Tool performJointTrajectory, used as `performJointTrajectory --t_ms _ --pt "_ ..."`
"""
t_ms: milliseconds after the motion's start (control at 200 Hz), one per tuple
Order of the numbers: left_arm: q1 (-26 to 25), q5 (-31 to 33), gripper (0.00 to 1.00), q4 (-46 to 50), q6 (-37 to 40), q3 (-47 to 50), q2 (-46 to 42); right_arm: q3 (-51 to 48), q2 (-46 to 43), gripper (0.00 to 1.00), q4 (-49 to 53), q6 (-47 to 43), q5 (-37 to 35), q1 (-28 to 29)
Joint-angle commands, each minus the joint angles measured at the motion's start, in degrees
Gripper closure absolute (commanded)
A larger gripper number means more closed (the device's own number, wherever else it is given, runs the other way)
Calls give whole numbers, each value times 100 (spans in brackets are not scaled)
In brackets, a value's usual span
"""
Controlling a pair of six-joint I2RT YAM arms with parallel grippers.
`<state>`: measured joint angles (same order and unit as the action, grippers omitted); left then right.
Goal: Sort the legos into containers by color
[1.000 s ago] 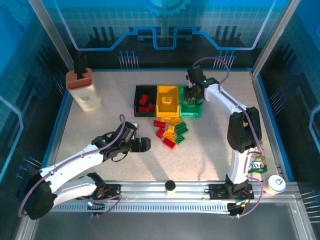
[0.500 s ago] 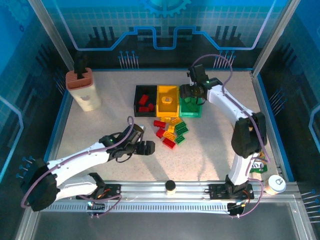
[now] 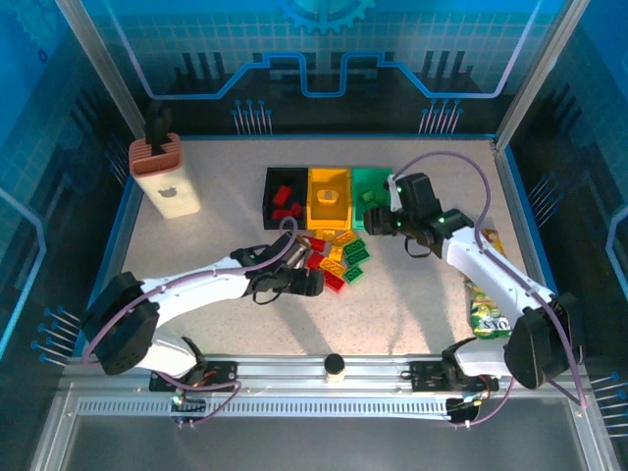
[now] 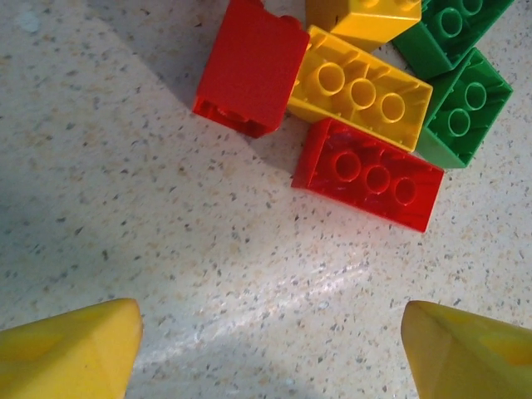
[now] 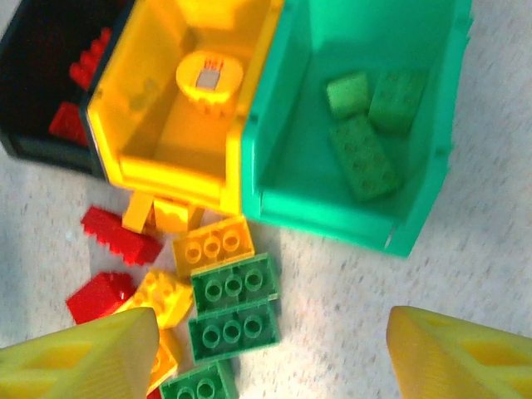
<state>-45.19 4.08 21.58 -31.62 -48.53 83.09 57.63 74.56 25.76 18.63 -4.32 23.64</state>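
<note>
Three bins (image 3: 330,225) in a row mid-table, walls touching, loose legos (image 3: 339,257) heaped just in front of them. Far left, well apart from all that: beige holder (image 3: 167,186), upright. Next, left gripper (image 3: 312,283), low over the table (image 3: 216,216) at the heap's left edge, jaws wide apart. Holds nothing. From its wrist: yellow fingertips (image 4: 71,349) at both lower corners, bare speckled surface between. Beyond them a flat red brick (image 4: 367,174), studs down, pressed against a yellow brick (image 4: 359,87). Left of those, a tipped red brick (image 4: 252,66), lying on its side; right of them, two green bricks (image 4: 455,108), studs down.

Leftmost in the row, black bin (image 3: 267,201), several red pieces (image 3: 285,204) inside. In the middle, yellow bin (image 3: 319,218), holding one round yellow piece (image 5: 209,76), possibly a lego of another shape; too blurred to say. Rightmost, green bin (image 5: 332,214), three green blocks (image 5: 363,158) on its floor.

Above the green bin's front edge, right gripper (image 3: 375,222), jaws likewise spread, gripping nothing. Below it, from its wrist: more loose legos by the yellow bin's front wall, red to the left, yellow in the middle, green in a column to the right. Far right, by the table's edge: snack packet (image 3: 483,316), lying flat.
</note>
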Motion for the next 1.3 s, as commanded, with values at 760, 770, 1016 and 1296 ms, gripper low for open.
performJointTrajectory --t_ms 760,770,1016,1296 --pt "532 -4 30 -518 -343 378 -475 -974 1547 39 -852 954 -333 1451" --pt "540 3 30 -516 -353 401 -501 -979 1562 38 -860 955 -326 1451" --pt "689 27 30 -511 -367 704 -867 -1060 1941 46 -1123 1105 -201 1496" --pt "806 76 30 -495 -311 819 -1050 -1150 1081 74 -738 1153 -524 1601"
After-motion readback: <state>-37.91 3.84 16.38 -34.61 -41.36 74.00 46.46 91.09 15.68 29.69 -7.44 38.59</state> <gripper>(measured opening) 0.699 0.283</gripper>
